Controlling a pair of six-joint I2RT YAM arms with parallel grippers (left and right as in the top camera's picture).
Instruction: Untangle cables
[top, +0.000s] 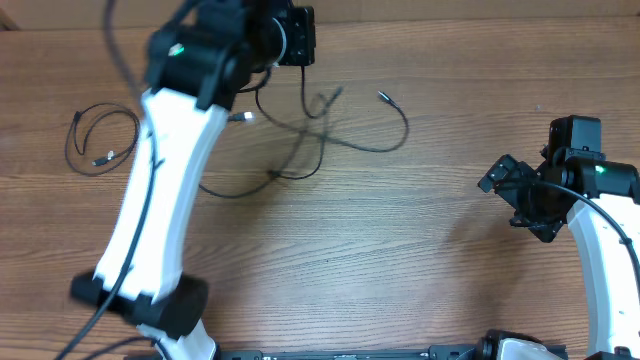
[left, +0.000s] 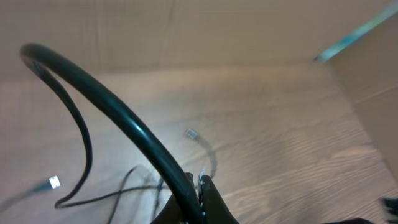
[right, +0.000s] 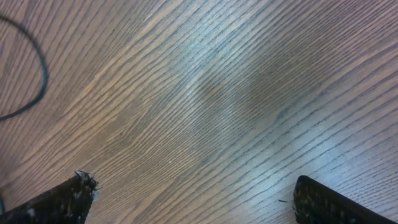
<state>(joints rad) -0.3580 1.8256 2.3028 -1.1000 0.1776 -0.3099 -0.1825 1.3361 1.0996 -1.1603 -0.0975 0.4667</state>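
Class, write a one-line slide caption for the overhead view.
Left gripper shut on a strand of the thin black tangled cables on the wooden table; right gripper open, well apart.

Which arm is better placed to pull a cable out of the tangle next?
Left. The left pincer is already at the tangled cables, shut with one cable running into its tips. The right pincer hangs open, far to the right of them.

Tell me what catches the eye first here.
The long white left arm stretches diagonally across the table to its far edge, beside a loose tangle of thin black cables. One separate cable loop lies alone at the far left, and the right tool hangs open over the wood at the right.
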